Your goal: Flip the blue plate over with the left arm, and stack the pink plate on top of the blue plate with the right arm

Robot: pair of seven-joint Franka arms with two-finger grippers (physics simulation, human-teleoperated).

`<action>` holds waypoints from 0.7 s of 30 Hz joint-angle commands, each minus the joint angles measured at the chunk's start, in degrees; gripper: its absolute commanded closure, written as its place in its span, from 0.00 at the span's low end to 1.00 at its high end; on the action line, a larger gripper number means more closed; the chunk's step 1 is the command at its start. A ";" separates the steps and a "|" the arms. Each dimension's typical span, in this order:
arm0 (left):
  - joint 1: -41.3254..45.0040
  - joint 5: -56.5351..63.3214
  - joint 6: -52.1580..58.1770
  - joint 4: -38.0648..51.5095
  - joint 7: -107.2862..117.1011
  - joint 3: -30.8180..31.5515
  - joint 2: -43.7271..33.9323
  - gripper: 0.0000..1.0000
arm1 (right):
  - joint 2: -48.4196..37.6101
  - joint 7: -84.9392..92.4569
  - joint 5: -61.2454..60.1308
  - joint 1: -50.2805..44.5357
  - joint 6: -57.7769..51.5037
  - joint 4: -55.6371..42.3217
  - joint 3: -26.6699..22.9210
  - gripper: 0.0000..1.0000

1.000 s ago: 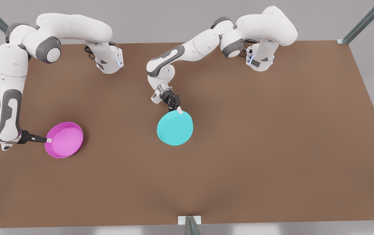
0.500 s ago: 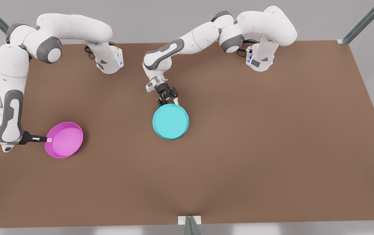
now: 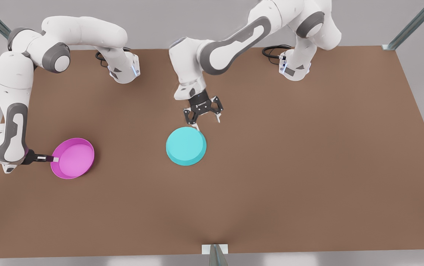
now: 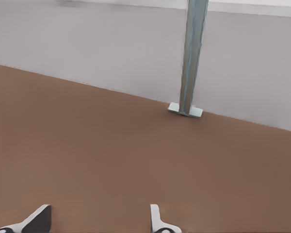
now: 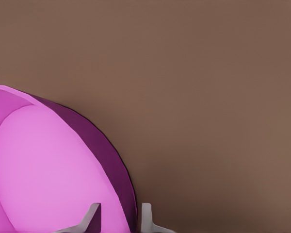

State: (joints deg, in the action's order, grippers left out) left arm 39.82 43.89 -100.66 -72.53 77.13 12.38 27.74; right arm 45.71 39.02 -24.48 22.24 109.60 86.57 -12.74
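Blue plate: the blue plate (image 3: pixel 186 146) lay base-up near the middle of the bench (image 3: pixel 308 166), apparently already flipped, touched by nothing.
Pink plate: the pink plate (image 3: pixel 73 158) sat upright toward the front view's left, well apart from the blue one, its paler floor showing.
Handling: both looked rigid, light and glossy, likely slick; the low upright rim seemed the only place to pinch, one finger inside the wall and one outside.
Right gripper: the right gripper (image 3: pixel 53 159) lay low at the pink plate's rim, its fingers (image 5: pixel 146 217) straddling the wall with small gaps on both sides, not yet clamped.
Left gripper: the left gripper (image 3: pixel 205 119) hung just beyond the blue plate's far edge, fingers spread wide and holding nothing.
Open room: bare bench ran between the two plates and all around them, so a lift and carry looked unobstructed, though the left gripper stood close to the landing spot.
Edges: the pink plate rested nearest the bench's edge at the front view's left; a metal post (image 4: pixel 191 58) stood at the bench's border.
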 commanded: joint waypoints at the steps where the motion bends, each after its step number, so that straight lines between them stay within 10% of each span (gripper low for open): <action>1: -2.89 -19.63 0.03 -0.85 -5.92 0.10 -2.16 0.00 | 0.00 0.00 0.05 0.00 0.00 0.00 0.00 0.60; 6: -29.18 -38.79 -0.68 -13.33 -52.34 -1.65 -17.89 0.00 | 0.00 -0.09 0.05 0.00 0.00 0.00 0.00 0.64; 8: -30.86 -45.03 -0.76 -21.07 -68.24 -11.32 -25.37 0.00 | 0.08 -0.09 0.05 0.00 0.26 0.00 0.00 0.64; 16: -33.14 -50.66 8.55 6.60 -75.64 -17.04 -4.29 0.00 | 0.70 -0.18 0.05 -0.09 0.44 0.00 0.00 0.64; 21: -33.14 -46.36 3.63 -12.80 -81.44 -17.04 -18.33 0.00 | 0.79 -0.26 0.05 -0.09 2.20 0.09 0.62 0.64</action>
State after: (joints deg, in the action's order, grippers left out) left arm 6.86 -4.26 -96.95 -85.56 -4.24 -4.66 9.19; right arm 46.50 38.76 -24.43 22.15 111.80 86.65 -12.06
